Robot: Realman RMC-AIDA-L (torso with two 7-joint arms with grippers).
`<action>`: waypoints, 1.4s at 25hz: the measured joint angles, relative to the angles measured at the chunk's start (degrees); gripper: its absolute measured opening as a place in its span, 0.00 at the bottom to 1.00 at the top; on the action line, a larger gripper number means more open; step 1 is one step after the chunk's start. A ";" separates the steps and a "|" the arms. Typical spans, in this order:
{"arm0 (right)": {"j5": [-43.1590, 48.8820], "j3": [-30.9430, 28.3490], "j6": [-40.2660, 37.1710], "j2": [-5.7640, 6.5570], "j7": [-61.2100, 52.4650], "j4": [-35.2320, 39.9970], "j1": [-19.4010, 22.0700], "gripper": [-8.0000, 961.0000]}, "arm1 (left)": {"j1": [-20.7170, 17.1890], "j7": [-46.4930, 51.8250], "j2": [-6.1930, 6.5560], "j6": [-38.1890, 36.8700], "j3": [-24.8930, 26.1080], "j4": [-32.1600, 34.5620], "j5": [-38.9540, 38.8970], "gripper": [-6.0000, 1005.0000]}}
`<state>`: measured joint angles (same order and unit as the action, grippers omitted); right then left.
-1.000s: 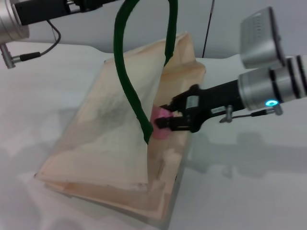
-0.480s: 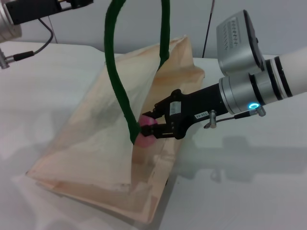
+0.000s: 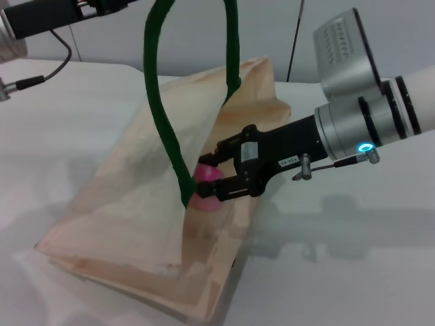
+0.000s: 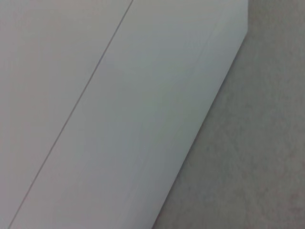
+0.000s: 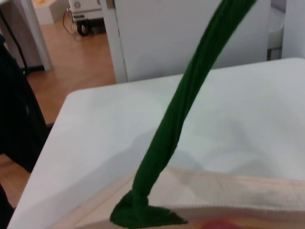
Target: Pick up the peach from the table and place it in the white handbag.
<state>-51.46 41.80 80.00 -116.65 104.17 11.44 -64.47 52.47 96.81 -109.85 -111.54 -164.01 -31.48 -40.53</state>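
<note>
The white handbag [image 3: 136, 210] stands on the table [image 3: 353, 258] with its mouth held open; its dark-green handle [image 3: 160, 122] is lifted up at the top of the head view toward my left arm [image 3: 47, 17], whose gripper is out of view. My right gripper [image 3: 212, 178] reaches into the bag's mouth and is opening to let go of the pink peach [image 3: 207, 187], just behind the near handle. In the right wrist view the green handle [image 5: 176, 129] rises from the bag's rim [image 5: 238, 195], and a sliver of the peach [image 5: 219, 224] shows at the edge.
A thin dark seam shows behind the bag. The right wrist view shows the table's far edge [image 5: 66, 105], a wooden floor [image 5: 71, 52] and white furniture beyond. The left wrist view shows only plain white and grey surfaces.
My right gripper with the peach has moved left and deeper into the bag's mouth. The bag and its lifted handle have shifted a little to the left.
</note>
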 joint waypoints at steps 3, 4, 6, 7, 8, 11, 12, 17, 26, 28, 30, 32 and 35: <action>-1.01 0.00 1.55 0.09 -0.48 1.89 1.22 0.47 | -0.38 -0.01 0.06 0.29 0.00 -0.05 -0.07 0.09; -1.36 -0.01 1.99 0.15 -0.78 2.73 1.77 0.51 | -0.47 -0.02 0.07 0.51 0.00 -0.05 -0.09 0.09; -2.26 0.04 2.54 0.22 -2.19 5.24 3.20 0.59 | -0.73 0.02 0.07 1.52 0.01 -0.02 -0.13 0.09; -2.55 0.05 2.56 0.31 -3.37 6.82 4.16 0.63 | -0.86 0.10 0.08 2.06 0.03 -0.01 -0.23 0.09; -2.70 0.10 2.38 0.33 -4.99 8.92 5.44 0.67 | -1.01 0.25 0.08 2.59 0.04 0.01 -0.38 0.09; -2.91 0.08 0.98 0.37 -9.01 14.70 9.12 0.76 | -1.51 0.36 0.08 3.60 0.08 0.08 -0.82 0.09; -3.05 0.05 0.26 0.37 -10.39 16.80 10.61 0.79 | -1.71 0.29 0.07 3.72 0.09 0.09 -1.01 0.09; -5.00 -0.03 -3.40 0.37 -14.42 23.81 16.37 0.85 | -2.75 0.16 0.01 5.07 0.09 0.10 -1.89 0.09; -15.77 -0.12 -6.59 0.37 -13.75 29.33 24.05 0.85 | -5.23 -0.49 -1.27 11.54 0.13 0.18 -5.45 0.11; -18.58 -0.11 -6.78 0.37 -12.13 29.52 25.29 0.85 | -5.84 -1.21 -1.54 12.82 0.10 0.19 -5.85 0.14; -22.26 -0.11 -6.84 0.37 -9.91 29.53 26.73 0.85 | -6.41 -2.49 -1.86 13.62 0.17 0.19 -6.59 0.22; -28.85 -0.13 -6.87 0.32 -5.16 29.00 29.11 0.85 | -7.20 -4.60 -2.36 13.94 0.21 0.19 -8.46 0.29; -33.20 -0.14 -6.88 0.26 -1.61 28.06 30.39 0.85 | -8.75 -9.42 -3.62 14.06 0.25 0.19 -12.19 0.52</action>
<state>-84.66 41.66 73.12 -116.38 102.56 39.50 -34.08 43.72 87.39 -113.47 -97.48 -163.76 -31.28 -52.72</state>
